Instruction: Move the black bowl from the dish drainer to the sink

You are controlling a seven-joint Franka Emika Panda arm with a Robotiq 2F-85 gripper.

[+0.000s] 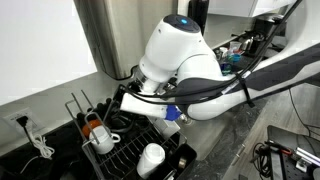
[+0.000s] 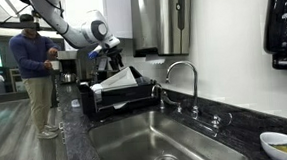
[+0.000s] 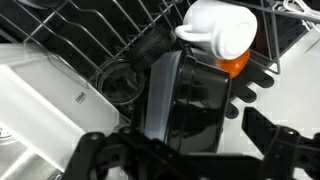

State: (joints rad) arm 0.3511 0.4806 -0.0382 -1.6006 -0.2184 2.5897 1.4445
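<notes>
The black bowl (image 3: pixel 196 104) stands on edge in the dish drainer (image 3: pixel 96 32), glossy and dark, in the wrist view. A translucent grey tub (image 3: pixel 160 92) leans against its left side. My gripper (image 3: pixel 188 150) is open, one finger on each side of the bowl's near rim, and neither pad visibly touches it. In an exterior view the gripper (image 2: pixel 112 64) hangs over the dish drainer (image 2: pixel 97 105), left of the sink (image 2: pixel 137 140). In the second exterior view the bowl is hidden.
A white mug (image 3: pixel 220 28) lies above the bowl with an orange item (image 3: pixel 236 64) under it. A white square plate (image 3: pixel 50 100) sits to the left. Another mug (image 1: pixel 150 158) stands in the rack's front. A chrome faucet (image 2: pixel 183 76) rises behind the sink. A person (image 2: pixel 33 67) stands beyond the counter.
</notes>
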